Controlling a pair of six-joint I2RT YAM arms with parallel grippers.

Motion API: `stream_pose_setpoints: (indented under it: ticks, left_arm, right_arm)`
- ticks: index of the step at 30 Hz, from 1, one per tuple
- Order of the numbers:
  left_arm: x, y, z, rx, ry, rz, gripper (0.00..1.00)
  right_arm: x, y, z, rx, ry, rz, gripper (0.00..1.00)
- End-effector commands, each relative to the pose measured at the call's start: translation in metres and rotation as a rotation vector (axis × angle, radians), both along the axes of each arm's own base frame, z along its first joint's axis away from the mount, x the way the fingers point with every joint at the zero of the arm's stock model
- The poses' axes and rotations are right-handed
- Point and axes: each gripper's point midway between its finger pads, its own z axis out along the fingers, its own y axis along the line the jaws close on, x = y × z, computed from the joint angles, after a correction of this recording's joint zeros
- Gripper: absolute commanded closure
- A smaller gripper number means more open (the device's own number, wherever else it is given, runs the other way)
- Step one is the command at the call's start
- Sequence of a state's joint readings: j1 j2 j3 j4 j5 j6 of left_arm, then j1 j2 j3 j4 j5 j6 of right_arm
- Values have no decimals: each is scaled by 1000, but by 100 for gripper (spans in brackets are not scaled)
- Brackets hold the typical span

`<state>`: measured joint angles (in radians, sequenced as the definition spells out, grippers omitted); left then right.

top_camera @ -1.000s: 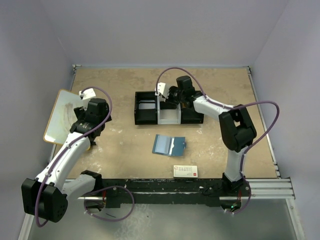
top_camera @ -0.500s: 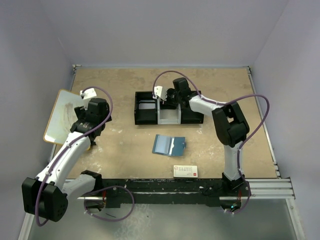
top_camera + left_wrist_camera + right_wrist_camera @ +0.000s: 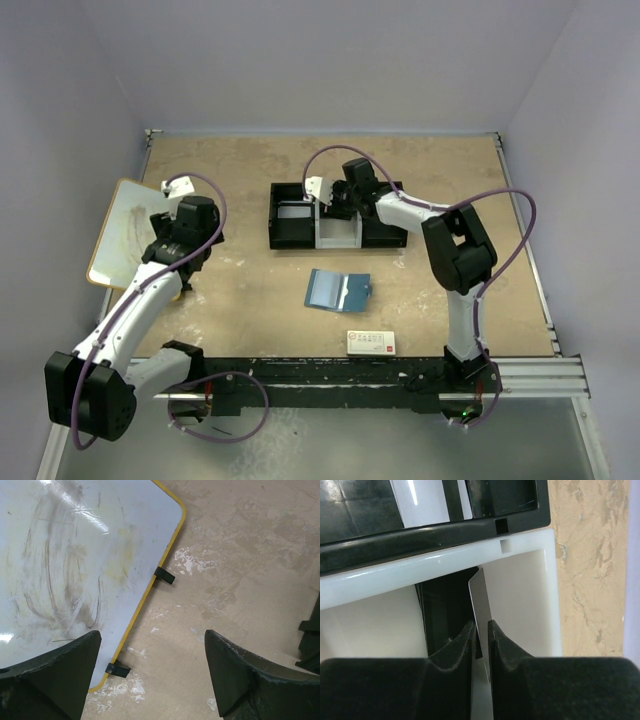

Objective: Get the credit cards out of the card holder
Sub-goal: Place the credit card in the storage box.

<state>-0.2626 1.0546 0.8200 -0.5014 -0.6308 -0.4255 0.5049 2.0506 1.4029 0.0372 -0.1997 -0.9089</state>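
The card holder (image 3: 338, 290), a small blue wallet, lies spread open on the table's middle, apart from both arms. My right gripper (image 3: 336, 200) hangs over the black-and-white compartment tray (image 3: 290, 235). In the right wrist view a thin pale grey credit card (image 3: 479, 597) stands edge-on between the right gripper's (image 3: 481, 625) fingertips, leaning over a white compartment. The jaws are slightly parted, with a narrow gap beside the card. My left gripper (image 3: 152, 645) is wide open and holds nothing, above bare table beside the whiteboard.
A yellow-rimmed whiteboard (image 3: 125, 230) lies at the left edge, its corner and black clips under the left gripper (image 3: 183, 275). A white box with red print (image 3: 371, 342) sits near the front edge. The tray's white rim (image 3: 445, 562) crosses the right wrist view.
My right gripper has come down a little over the tray, and its jaws have parted slightly around the card. The left arm and the wallet have stayed put.
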Motion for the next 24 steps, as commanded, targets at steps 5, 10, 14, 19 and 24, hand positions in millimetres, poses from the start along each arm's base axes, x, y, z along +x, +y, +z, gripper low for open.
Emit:
stream_pose_setpoints:
  ticks: [5,10,14,19,24]
  left_arm:
    - [8,-3,4,-6,-20,-16,18]
    - [8,-4,2,-8,-12,-23,19]
    - [8,-4,1,-9,-10,-25,19]
    - [8,-5,1,-9,-7,-28,19]
    - [9,-5,0,-11,-5,-30,19]
  right_arm:
    - [-8,18,42,90,17,33,73]
    - [-22,26,55,174,80,33,71]
    - [-28,28,68,273,111,-28,69]
    - [-28,31,67,500,308,-348,80]
    - [-43,32,32,544,567,-617,96]
